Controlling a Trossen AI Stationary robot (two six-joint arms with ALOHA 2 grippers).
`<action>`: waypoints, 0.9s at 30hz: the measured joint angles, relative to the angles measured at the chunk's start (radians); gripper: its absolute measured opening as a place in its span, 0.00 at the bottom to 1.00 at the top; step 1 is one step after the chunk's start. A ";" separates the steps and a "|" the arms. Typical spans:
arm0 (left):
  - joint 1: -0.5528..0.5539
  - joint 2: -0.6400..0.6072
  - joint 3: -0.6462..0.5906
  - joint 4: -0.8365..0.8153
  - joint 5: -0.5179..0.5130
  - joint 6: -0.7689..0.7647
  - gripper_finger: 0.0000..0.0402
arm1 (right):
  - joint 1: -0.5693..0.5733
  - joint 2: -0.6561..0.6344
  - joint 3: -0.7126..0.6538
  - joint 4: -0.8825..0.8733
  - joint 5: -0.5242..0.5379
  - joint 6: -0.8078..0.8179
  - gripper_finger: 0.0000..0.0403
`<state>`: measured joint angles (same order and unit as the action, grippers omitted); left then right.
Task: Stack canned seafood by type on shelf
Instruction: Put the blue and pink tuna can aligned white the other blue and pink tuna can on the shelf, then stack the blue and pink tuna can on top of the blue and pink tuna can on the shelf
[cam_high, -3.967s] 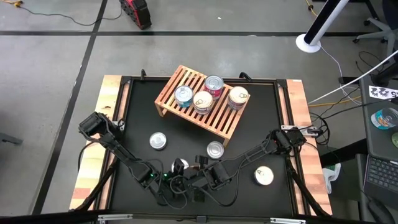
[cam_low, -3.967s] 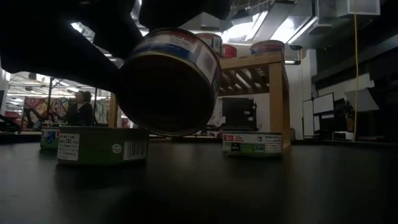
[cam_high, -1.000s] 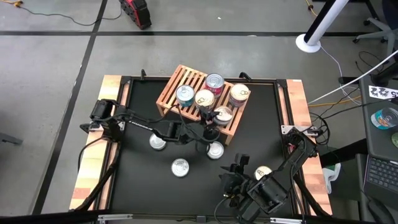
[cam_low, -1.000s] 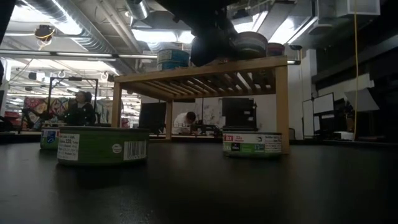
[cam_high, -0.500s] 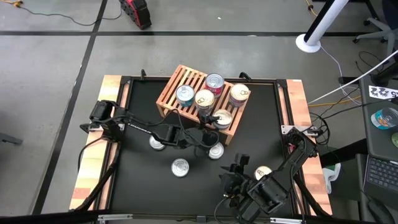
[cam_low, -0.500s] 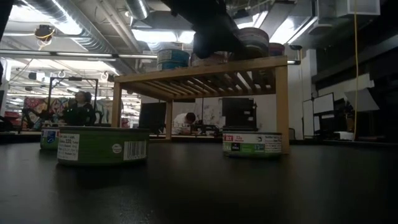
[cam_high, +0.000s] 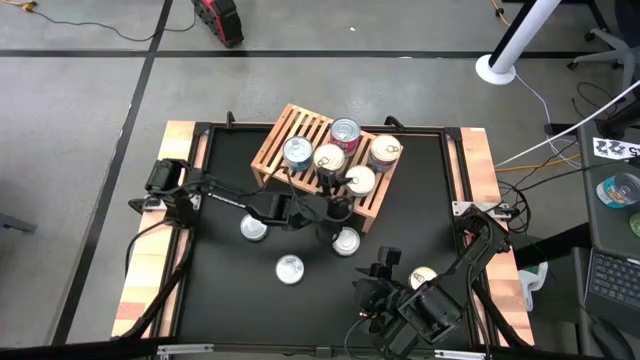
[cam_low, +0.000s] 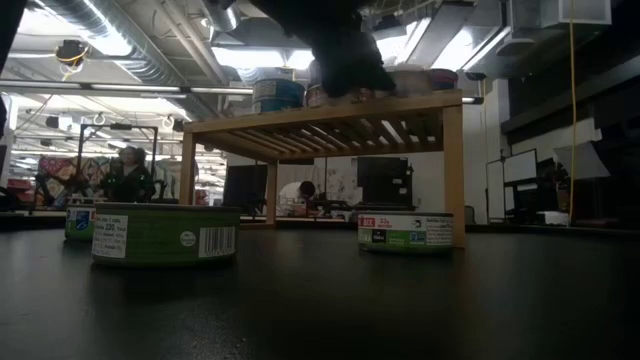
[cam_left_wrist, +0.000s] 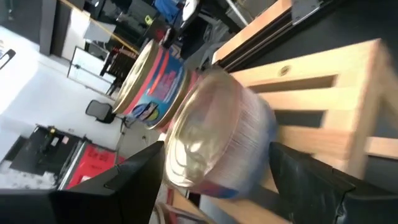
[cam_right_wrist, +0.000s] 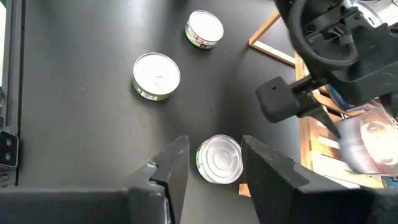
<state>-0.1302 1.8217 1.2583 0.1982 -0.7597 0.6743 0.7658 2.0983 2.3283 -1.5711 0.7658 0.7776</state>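
The wooden slat shelf stands at the table's far middle and carries several round tins: a blue one, a pink one and two pale-lidded ones. My left gripper reaches across to the shelf's near right end, open around a silver-lidded can. Three tins rest on their bases on the black table, and another lies by the right arm. My right gripper hovers open over the near middle, above one table tin. My left gripper has let go of the silver-lidded can, one finger on each side. It comes from the table's left side, slanting down over the shelf's edge. The can sits about level with its base on the shelf's slats.
A raised wooden border runs along the table's left and right sides. The left arm's long links stretch low across the table's middle. Open black surface lies at the near left. People show in the room beyond the table.
My left gripper has carried the can slightly toward the far edge and lowered it onto the shelf's near right end. The can, tilted half a second ago, now sits level on the slats.
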 joint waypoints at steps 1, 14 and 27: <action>-0.005 0.000 0.000 0.000 0.001 0.001 0.70 | 0.000 0.000 0.000 0.000 0.000 0.000 0.37; -0.080 0.000 0.000 0.000 0.002 -0.014 0.70 | 0.001 0.000 0.000 0.000 -0.118 0.002 0.37; -0.251 0.000 0.000 -0.011 0.040 -0.181 0.70 | 0.111 -0.002 -0.130 0.001 -0.202 0.170 0.37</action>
<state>-0.3811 1.8217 1.2579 0.1872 -0.7198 0.4933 0.8771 2.0968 2.1986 -1.5704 0.5640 0.9474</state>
